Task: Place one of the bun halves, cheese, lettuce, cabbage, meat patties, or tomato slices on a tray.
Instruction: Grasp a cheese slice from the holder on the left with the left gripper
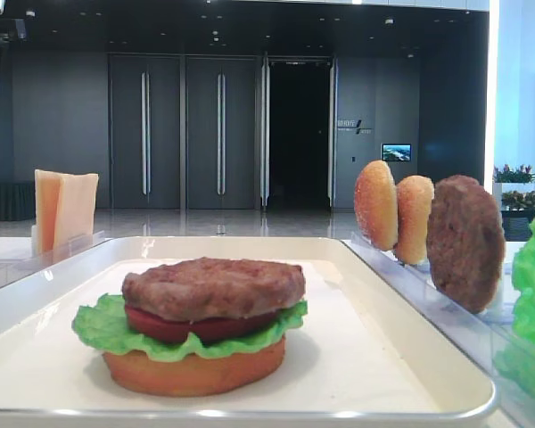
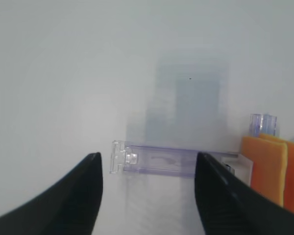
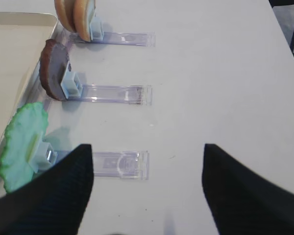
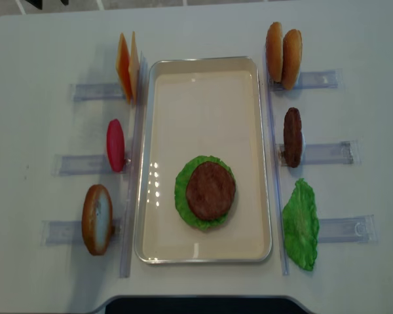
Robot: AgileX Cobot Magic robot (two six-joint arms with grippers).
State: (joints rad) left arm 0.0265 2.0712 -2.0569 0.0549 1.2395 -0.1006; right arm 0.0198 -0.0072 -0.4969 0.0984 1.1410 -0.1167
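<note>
On large white rimmed tray (image 4: 158, 163): bun, lettuce, tomato, brown patty stacked (image 4: 210, 190). Two pale yellow-orange cheese slices (image 4: 127, 73) upright in clear rack, left, for edge pinch. Left gripper (image 2: 147, 188) wide, empty, near cheese; right gripper (image 3: 148, 176) wide, empty.

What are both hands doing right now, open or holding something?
Left hand: open, holding nothing.
Right hand: open, holding nothing.
</note>
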